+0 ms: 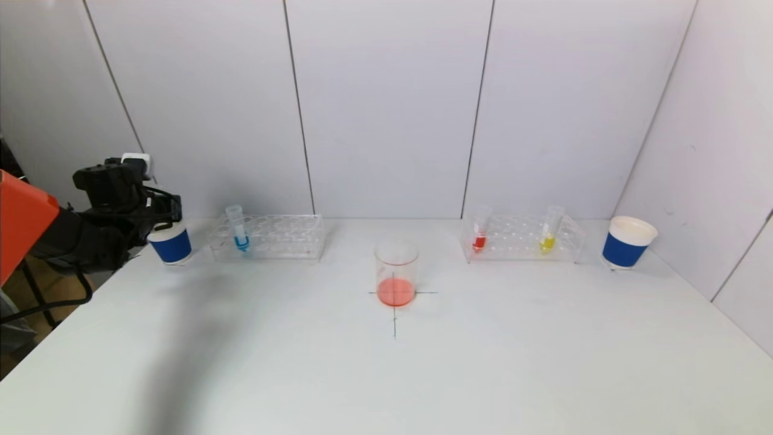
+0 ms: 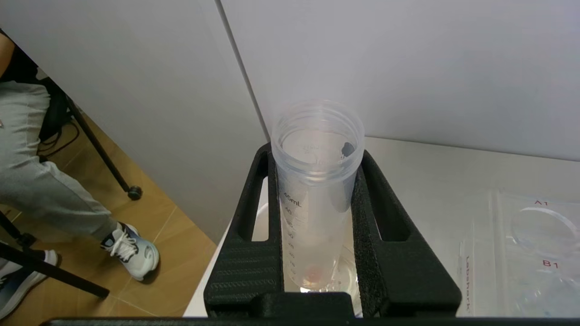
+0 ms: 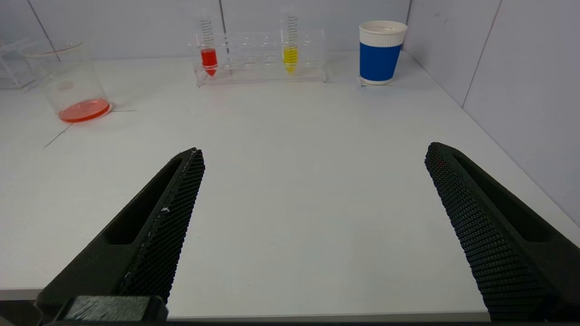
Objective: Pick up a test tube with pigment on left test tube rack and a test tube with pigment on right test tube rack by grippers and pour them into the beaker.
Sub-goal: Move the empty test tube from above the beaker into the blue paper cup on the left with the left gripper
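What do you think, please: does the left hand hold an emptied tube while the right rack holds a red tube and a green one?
Not quite: the right wrist view shows the right rack holding a red tube and a yellow tube, not a green one. The left hand does hold an emptied tube.

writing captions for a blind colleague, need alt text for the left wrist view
The left hand is shut on an almost empty test tube, held upright over a paper cup at the table's edge. A clear rack lies beside it.
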